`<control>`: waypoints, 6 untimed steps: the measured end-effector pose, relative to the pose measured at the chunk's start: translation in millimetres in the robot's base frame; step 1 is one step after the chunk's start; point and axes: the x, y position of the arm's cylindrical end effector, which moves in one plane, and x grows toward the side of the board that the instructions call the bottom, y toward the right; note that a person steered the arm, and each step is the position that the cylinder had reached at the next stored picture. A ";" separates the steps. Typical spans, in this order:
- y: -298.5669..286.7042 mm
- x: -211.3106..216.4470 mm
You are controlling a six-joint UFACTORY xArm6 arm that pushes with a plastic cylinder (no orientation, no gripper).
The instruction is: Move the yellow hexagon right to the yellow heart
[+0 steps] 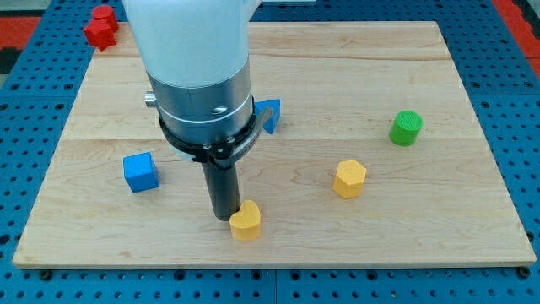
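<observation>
Tip (plain rod, no pincer) touches yellow heart, not yellow hexagon; prob shoves heart off-target.

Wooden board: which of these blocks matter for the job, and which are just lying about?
In the job: yellow hexagon block; yellow heart block; my tip, at the heart's left.
Lying about: blue cube; half-hidden blue block; green cylinder; red block at the view's top left.
</observation>
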 end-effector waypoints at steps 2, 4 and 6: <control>3.7 0.0; 1.6 -18.8; 48.6 -91.9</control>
